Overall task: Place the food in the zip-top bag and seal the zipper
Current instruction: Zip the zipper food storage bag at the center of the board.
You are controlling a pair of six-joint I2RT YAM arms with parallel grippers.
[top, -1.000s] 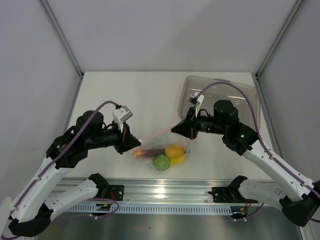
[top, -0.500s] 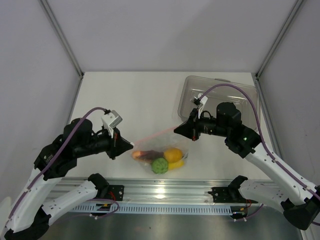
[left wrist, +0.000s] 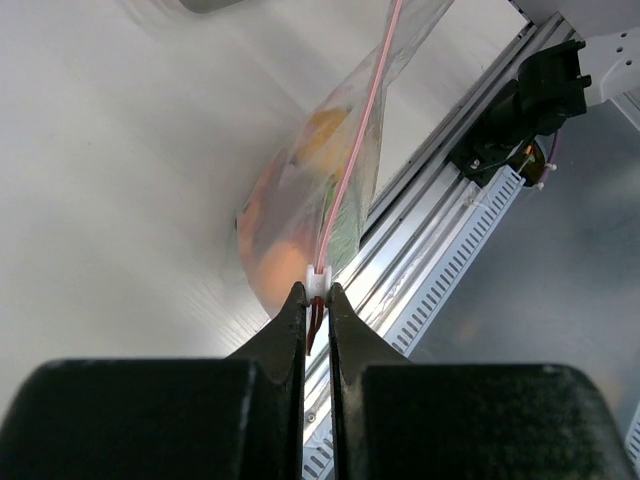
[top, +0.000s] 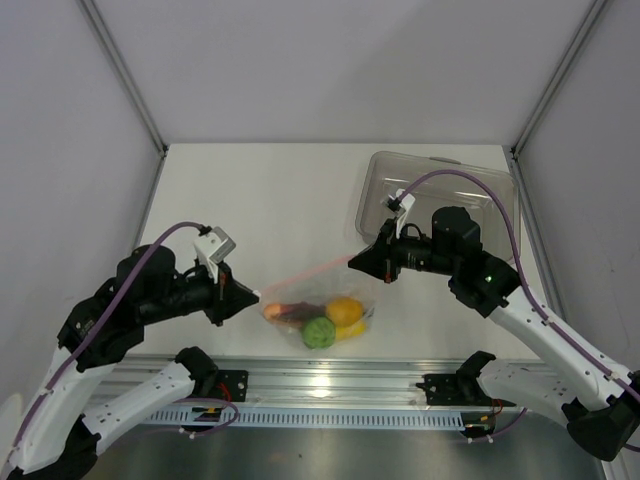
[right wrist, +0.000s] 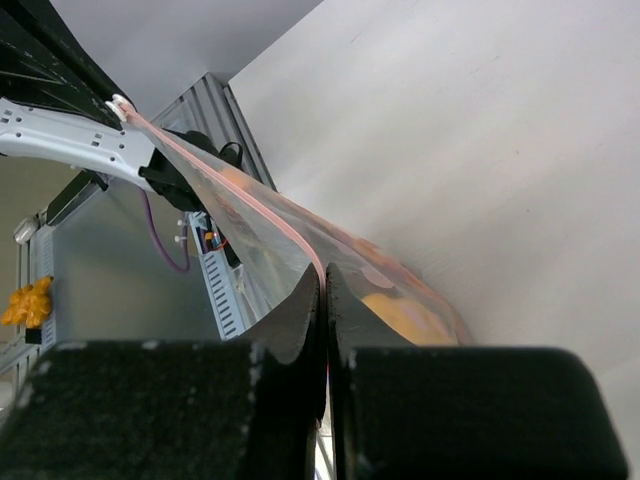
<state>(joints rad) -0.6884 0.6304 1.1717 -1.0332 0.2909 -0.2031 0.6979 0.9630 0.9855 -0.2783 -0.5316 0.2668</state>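
Left fingers (left wrist: 300, 315) pressed nearly together, pinching the white slider (left wrist: 317, 283) at the near-left end of the zipper (top: 305, 273). Right fingers (right wrist: 305, 300) pressed together on the pink strip itself, at its far-right end. Left gripper (top: 252, 295) and right gripper (top: 355, 262) point at each other across the near middle of the table (top: 260, 200), well apart, with the zipper drawn in a straight slanting line between them, the left end nearer the arm bases. In the right wrist view the strip runs from the fingertips to the slider as a single thin line; whether it is fully sealed along its length cannot be told. The bag (top: 368, 300) hangs below the strip, and its clear body sags toward the table just beyond the metal rail (top: 320, 385); whether its bottom rests on the surface is unclear. Food is inside the bag, bunched low: a lemon (top: 345, 309), a lime (top: 319, 333) touching it on the near side, a second yellow piece (top: 360, 324) to the right, and a long dark-red piece (top: 285, 310) to the left with a rounded orange piece at its left end. A clear tray (top: 395, 165) sits at the far right, beyond the right arm.
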